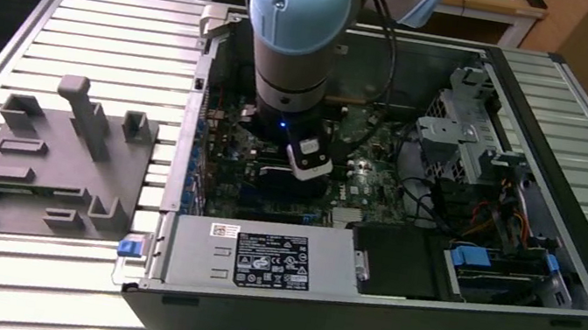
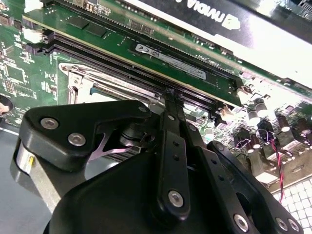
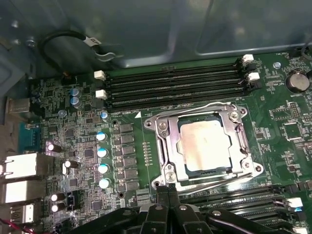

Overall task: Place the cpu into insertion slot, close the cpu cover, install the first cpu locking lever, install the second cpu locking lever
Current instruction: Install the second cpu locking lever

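one chip seated, cover down, fingers at the socket's edge

one arm reaches down into the open case (image 1: 562, 261), which lies on its side on the slatted surface (image 1: 114, 30). in the first wrist view the cpu (image 3: 204, 145) lies flat in the slot (image 3: 181, 130), its pale top square to the black rim that peeps out around it, so the placing step looks done. the cover (image 3: 168, 146) lies flat over it, its cut-out framing the chip; i judge it closed. thin wire levers (image 3: 209, 181) run along the frame's sides, but whether either is hooked home i cannot tell.

the gripper (image 3: 168, 187) stands just beside the socket, at the edge next to the long memory slots (image 3: 175, 87) on one side, tips drawn together to a narrow point with nothing between them. that pinched stance fits pushing on a thin wire rather than grasping a part. in the second wrist view the same tips (image 2: 171, 95) sit right at the metal frame's edge, and a curved silvery strip passes under the gripper's body.

off to the exterior view's left, a grey fixture (image 1: 53, 158) with upright pegs rests on the surface, close beside the case.
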You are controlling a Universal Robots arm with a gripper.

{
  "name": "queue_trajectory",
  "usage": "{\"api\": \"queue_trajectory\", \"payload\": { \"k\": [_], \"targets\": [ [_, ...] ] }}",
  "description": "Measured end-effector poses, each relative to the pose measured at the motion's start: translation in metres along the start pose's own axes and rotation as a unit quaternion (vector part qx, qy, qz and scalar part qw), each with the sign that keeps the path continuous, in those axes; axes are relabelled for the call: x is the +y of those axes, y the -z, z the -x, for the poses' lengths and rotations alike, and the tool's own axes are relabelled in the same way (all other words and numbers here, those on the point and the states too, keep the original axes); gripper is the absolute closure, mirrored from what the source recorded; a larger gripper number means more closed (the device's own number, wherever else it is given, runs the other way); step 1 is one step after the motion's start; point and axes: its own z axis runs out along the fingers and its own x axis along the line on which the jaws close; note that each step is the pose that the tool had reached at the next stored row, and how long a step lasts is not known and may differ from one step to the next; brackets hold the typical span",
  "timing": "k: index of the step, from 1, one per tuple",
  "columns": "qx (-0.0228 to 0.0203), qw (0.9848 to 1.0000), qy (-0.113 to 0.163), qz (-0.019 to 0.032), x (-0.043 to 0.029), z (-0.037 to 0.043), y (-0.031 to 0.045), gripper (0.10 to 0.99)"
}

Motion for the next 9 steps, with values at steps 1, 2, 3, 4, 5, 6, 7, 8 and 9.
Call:
{"api": "queue_trajectory", "payload": {
  "k": [1, 2, 3, 4, 5, 6, 7, 8, 9],
  "targets": [
    [0.0001, 1.0000, 0.000, 0.0000, 0.0001, -0.0003, -0.0003, 0.980],
    [0.0001, 1.0000, 0.000, 0.0001, 0.0002, -0.0006, -0.0006, 0.980],
    [0.0001, 1.0000, 0.000, 0.0001, 0.0004, -0.0009, -0.0009, 0.980],
    [0.0001, 1.0000, 0.001, 0.0002, 0.0005, -0.0009, -0.0011, 0.980],
    [0.0002, 1.0000, 0.001, 0.0001, 0.0005, -0.0009, -0.0011, 0.980],
    [0.0002, 1.0000, 0.001, 0.0001, 0.0005, -0.0009, -0.0010, 0.980],
    [0.0002, 1.0000, 0.001, 0.0001, 0.0006, -0.0010, -0.0011, 0.980],
    [0.0002, 1.0000, 0.001, 0.0001, 0.0006, -0.0010, -0.0011, 0.980],
    [0.0002, 1.0000, 0.001, 0.0001, 0.0006, -0.0010, -0.0011, 0.980]
  ]
}}
